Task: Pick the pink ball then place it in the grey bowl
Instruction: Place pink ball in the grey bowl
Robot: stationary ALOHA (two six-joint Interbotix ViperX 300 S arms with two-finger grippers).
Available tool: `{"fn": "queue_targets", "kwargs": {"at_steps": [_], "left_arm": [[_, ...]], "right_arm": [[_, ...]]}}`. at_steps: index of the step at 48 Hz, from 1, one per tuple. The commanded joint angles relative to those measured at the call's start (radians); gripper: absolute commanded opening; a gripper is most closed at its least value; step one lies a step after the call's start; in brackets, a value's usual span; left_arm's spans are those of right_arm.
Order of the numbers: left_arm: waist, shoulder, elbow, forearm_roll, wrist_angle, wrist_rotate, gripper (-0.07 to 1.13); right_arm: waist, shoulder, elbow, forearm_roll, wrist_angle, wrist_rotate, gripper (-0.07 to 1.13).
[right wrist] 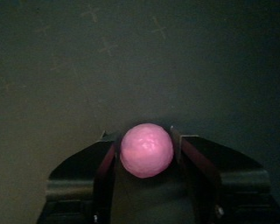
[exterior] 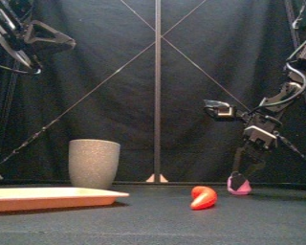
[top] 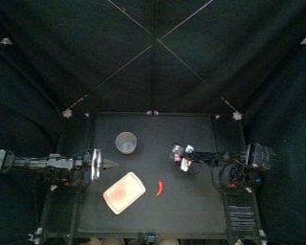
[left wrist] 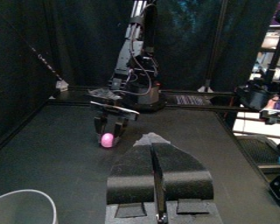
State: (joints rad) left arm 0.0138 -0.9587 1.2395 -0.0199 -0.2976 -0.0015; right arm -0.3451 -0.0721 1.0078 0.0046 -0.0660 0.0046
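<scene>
The pink ball (right wrist: 145, 150) sits between the two jaws of my right gripper (right wrist: 145, 153), which is shut on it with both jaws against its sides. In the front view the pink ball (exterior: 240, 186) is low, right at the table at the right, under the right gripper (exterior: 241, 178). From above, the ball (top: 185, 165) is right of centre. The tall grey speckled cup (top: 126, 144) stands upright at back left of the ball, well apart (exterior: 95, 163). My left gripper (left wrist: 160, 179) rests at the left, raised, its jaws shut and holding nothing.
A flat pink tray (top: 123, 194) lies near the front, left of centre (exterior: 54, 197). A red toy (top: 161, 188) lies just right of it, in front of the ball (exterior: 203, 197). The grey cup's rim (left wrist: 20, 206) shows close to the left gripper.
</scene>
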Motion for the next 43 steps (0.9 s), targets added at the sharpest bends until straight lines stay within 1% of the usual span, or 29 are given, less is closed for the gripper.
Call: {"fn": "queue_targets", "kwargs": {"at_steps": [1, 3, 8, 16, 24, 29, 37, 43], "left_arm": [[0.003, 0.005, -0.011, -0.006, -0.009, 0.0, 0.02], [0.003, 0.005, -0.009, -0.006, -0.008, 0.0, 0.02], [0.006, 0.005, -0.006, -0.006, -0.008, 0.0, 0.02], [0.017, 0.006, -0.003, -0.006, -0.008, 0.0, 0.02], [0.025, 0.005, -0.003, -0.011, -0.009, -0.002, 0.02], [0.025, 0.006, -0.002, -0.023, -0.009, -0.002, 0.02], [0.026, 0.006, 0.002, -0.035, -0.011, 0.002, 0.02], [0.025, 0.005, 0.005, -0.037, -0.011, 0.0, 0.02]], "right_arm": [[0.005, -0.012, -0.038, 0.002, 0.025, 0.005, 0.61], [0.017, -0.012, -0.055, -0.002, 0.026, 0.003, 0.59], [0.051, -0.012, -0.121, -0.009, 0.025, 0.002, 0.59], [0.091, 0.009, -0.305, -0.043, 0.008, -0.002, 0.59], [0.087, 0.104, -0.508, -0.095, -0.106, -0.008, 0.59], [0.078, 0.21, -0.655, -0.132, -0.155, 0.003, 0.59], [0.048, 0.385, -0.868, -0.132, -0.143, 0.006, 0.59], [0.041, 0.485, -0.999, -0.132, -0.074, 0.005, 0.59]]}}
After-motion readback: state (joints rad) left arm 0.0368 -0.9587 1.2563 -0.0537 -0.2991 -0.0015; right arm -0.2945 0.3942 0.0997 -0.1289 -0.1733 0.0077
